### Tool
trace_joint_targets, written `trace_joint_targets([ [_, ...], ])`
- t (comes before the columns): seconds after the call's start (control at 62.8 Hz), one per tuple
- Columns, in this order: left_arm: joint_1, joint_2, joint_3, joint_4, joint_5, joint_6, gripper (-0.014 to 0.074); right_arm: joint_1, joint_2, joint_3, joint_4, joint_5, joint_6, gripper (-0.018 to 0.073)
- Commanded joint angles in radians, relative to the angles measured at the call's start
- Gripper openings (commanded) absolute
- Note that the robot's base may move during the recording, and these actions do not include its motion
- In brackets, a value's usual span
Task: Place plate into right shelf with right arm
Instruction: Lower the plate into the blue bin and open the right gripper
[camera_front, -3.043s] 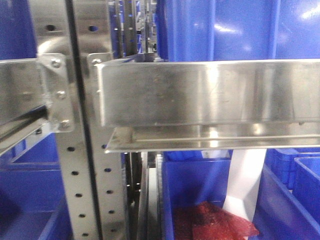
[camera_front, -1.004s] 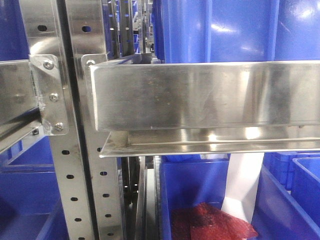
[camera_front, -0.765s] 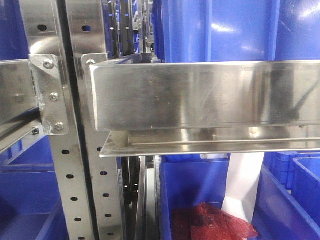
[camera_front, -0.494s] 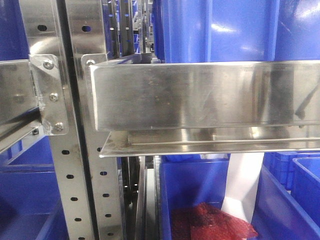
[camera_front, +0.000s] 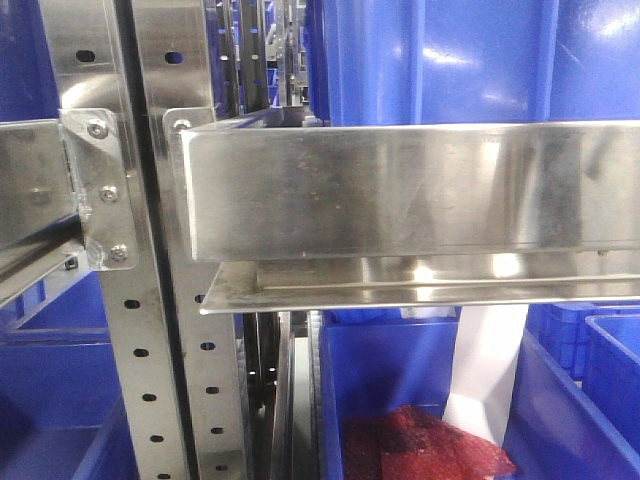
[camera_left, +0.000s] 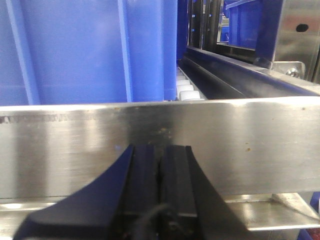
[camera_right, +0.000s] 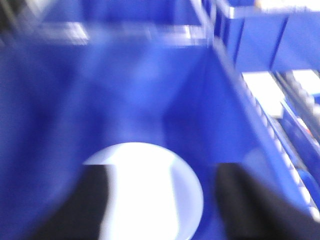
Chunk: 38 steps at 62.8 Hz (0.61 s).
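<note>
The right wrist view is badly blurred, but it shows the plate (camera_right: 150, 192) in the lower middle of the frame, inside a blue bin (camera_right: 125, 90), with the two dark fingers (camera_right: 80, 205) of the right pincer (camera_right: 160, 210) spread wide on either side of it. Whether the plate already rests on the bin floor or hangs just above it cannot be told. The risk, as I judge it, is that a finger clips the plate rim or the bin wall at right while the arm moves and tips the plate.

The front view shows none of this: only the steel rail (camera_front: 400, 190) across the middle, the perforated upright (camera_front: 130, 350) at left, and a red bag (camera_front: 420, 445) at lower right. The left wrist view shows the left pincer (camera_left: 160, 165) closed on nothing, fingers pressed together, close before another rail (camera_left: 250, 145).
</note>
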Motion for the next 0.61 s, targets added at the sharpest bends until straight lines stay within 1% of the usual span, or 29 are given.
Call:
trace_joint_targets([
  [0.0,-0.003,-0.011,0.006,-0.004,-0.083,-0.002,-0.0047,-0.001,-0.127,0.041,-0.01,-0.07,-0.019,0.0211],
  [0.064,-0.003,-0.011,0.006,-0.004,-0.083,-0.002,-0.0047,-0.001,-0.191,0.12,-0.01,-0.093,-0.033,0.013],
  [0.159,-0.003,-0.011,0.006,-0.004,-0.083,-0.002,-0.0047,-0.001,-0.31,0.26,-0.01,-0.143,-0.048,0.0046],
  [0.414,-0.003,-0.011,0.006,-0.004,-0.083,-0.002,-0.0047,-0.001,-0.677,0.679,-0.01,-0.326,-0.048,0.005],
  [0.51,-0.003,-0.011,0.006,-0.004,-0.083,-0.002,-0.0047,-0.001,-0.824,0.806,-0.01,-0.369,-0.048,0.005],
  [0.59,-0.003,-0.011,0.006,-0.004,-0.083,-0.002,-0.0047,-0.001,-0.926,0.895,-0.01,-0.378,-0.048,0.005],
])
